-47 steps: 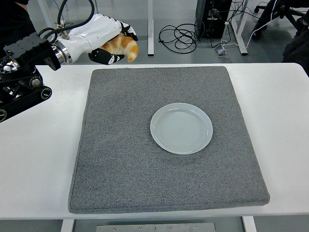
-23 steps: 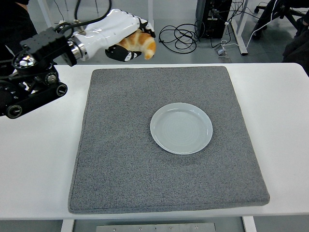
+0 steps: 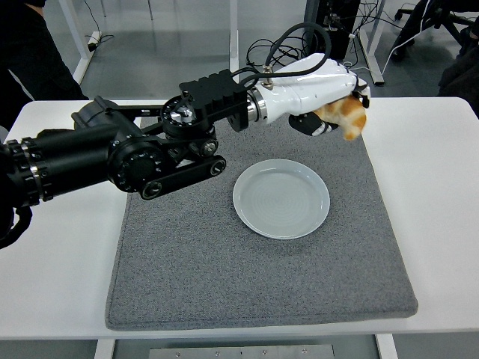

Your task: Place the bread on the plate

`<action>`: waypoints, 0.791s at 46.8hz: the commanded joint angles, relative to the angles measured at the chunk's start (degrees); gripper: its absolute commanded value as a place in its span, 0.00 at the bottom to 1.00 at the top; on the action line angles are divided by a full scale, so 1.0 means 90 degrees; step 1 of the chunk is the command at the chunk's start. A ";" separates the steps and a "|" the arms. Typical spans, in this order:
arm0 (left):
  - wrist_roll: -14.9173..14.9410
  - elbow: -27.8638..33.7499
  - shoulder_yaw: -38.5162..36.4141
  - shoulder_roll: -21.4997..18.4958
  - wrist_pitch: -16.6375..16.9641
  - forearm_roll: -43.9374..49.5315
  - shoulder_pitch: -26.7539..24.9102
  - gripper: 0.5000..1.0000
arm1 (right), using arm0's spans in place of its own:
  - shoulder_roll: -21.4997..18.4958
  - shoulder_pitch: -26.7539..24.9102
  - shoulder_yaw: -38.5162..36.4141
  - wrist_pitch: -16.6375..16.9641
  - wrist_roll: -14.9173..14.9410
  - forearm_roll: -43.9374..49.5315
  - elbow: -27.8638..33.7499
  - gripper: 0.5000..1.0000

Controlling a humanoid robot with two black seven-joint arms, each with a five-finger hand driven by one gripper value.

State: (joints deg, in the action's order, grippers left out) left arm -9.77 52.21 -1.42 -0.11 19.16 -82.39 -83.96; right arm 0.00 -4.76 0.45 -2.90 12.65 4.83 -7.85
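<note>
Golden-brown, the croissant (image 3: 344, 117) sits gripped in the left hand (image 3: 323, 105), fingers closed around it, held in the air above the grey mat (image 3: 187, 262) beyond the far right rim of the empty plate (image 3: 281, 198). Pickup looks done; lowering over the plate and release remain.

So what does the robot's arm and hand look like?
The left arm is black, built from round joints and a boxy wrist block with silver rings. Black cables loop above the wrist. The left hand has a glossy white shell with black fingertips.
</note>
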 commanded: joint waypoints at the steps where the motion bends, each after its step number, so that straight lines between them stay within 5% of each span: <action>1: 0.0001 -0.0117 -0.0067 0.0012 0.0001 0.0004 0.0042 0.00 | 0.0000 0.0001 -0.0001 0.0000 0.0001 0.0000 -0.0006 1.00; 37: -0.0008 -0.0810 -0.0907 0.0012 -0.0048 0.0433 0.0911 0.00 | 0.0000 0.0001 -0.0001 0.0000 0.0001 0.0000 0.0004 1.00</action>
State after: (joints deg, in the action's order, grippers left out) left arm -9.67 45.12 -9.11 -0.01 18.64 -79.20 -76.68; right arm 0.00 -4.74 0.45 -2.90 12.67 4.83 -7.83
